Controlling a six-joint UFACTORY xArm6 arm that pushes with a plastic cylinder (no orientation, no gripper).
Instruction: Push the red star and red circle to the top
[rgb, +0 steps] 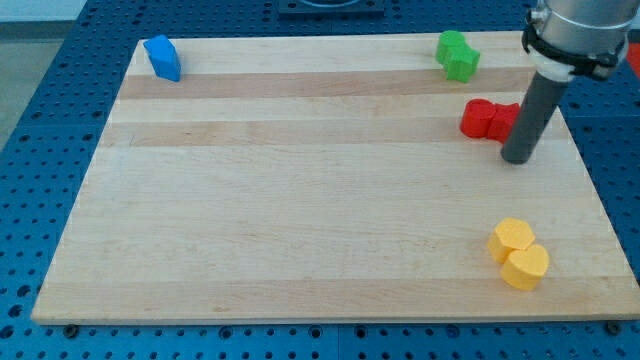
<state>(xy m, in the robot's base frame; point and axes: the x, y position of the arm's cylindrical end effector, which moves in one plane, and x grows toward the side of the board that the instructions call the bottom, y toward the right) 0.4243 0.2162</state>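
Two red blocks sit together near the view's right edge, upper part of the board: a red circle (478, 119) on the left and a red star (505, 122) touching it on the right, partly hidden behind my rod. My tip (519, 158) rests on the board just below and right of the red star, touching or nearly touching it. The rod rises up to the arm at the view's top right.
A green block (458, 55) lies at the top right, above the red pair. A blue block (162, 57) lies at the top left corner. Two yellow blocks, a hexagon (512, 237) and a heart (526, 267), sit at the bottom right. The wooden board (300, 200) lies on a blue perforated table.
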